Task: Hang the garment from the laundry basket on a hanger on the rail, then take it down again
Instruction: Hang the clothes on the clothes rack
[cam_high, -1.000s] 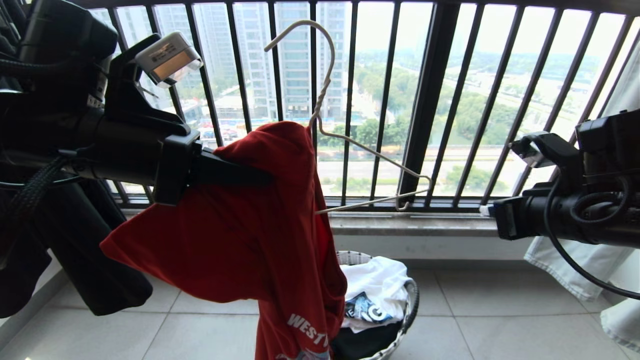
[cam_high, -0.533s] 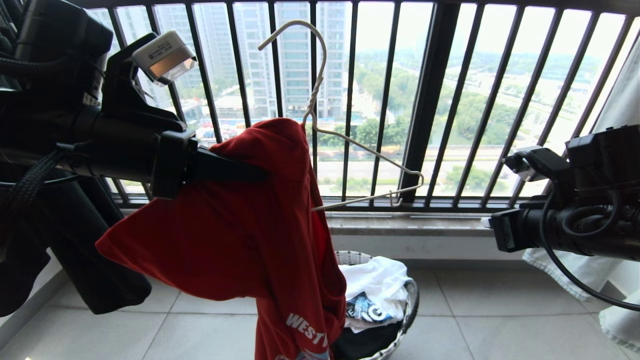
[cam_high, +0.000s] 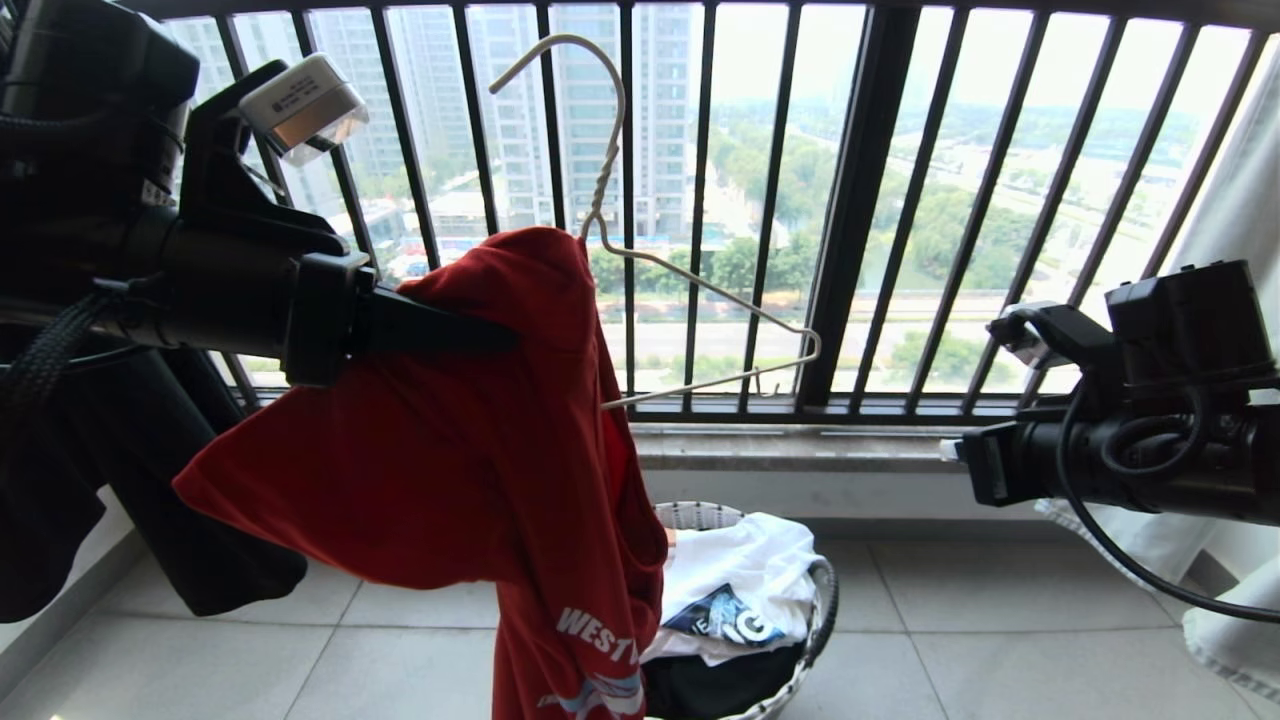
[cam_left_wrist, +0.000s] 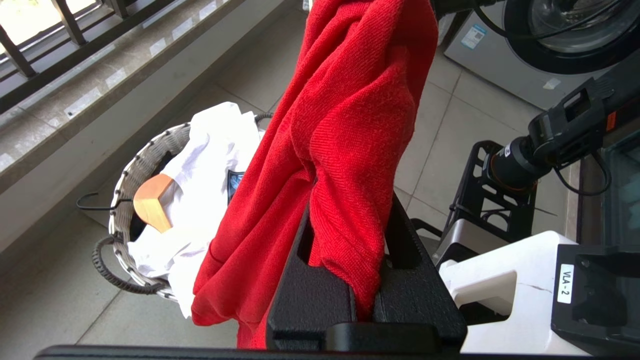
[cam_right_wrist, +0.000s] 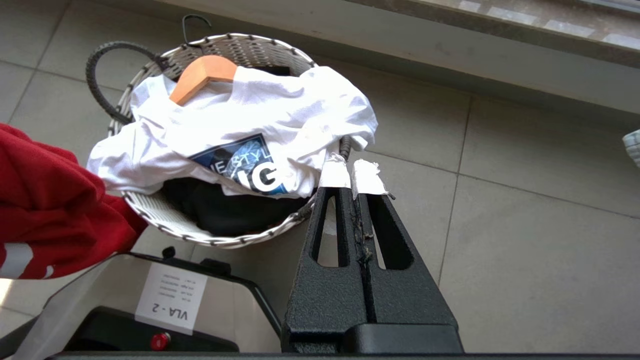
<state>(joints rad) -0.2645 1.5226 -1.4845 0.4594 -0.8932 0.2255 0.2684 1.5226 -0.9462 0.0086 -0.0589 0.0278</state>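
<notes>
A crumpled white T-shirt with a blue-and-black printed panel (cam_right_wrist: 235, 145) lies heaped on top, a light wooden hanger shoulder (cam_right_wrist: 200, 75) poking out beside it, dark black fabric (cam_right_wrist: 220, 207) beneath. Behind, the dark vertical-barred balcony railing (cam_high: 855, 200) fronts a grey stone sill (cam_high: 800, 448); pale floor tiles (cam_high: 1000, 640) below.

White letters "WEST" show on the hanging red short-sleeved T-shirt (cam_high: 597, 636). The white T-shirt's (cam_right_wrist: 240, 135) blue graphic reads "E STYL" above "G". A white sticker (cam_left_wrist: 566, 283) on the black housing reads "VLA-2".
</notes>
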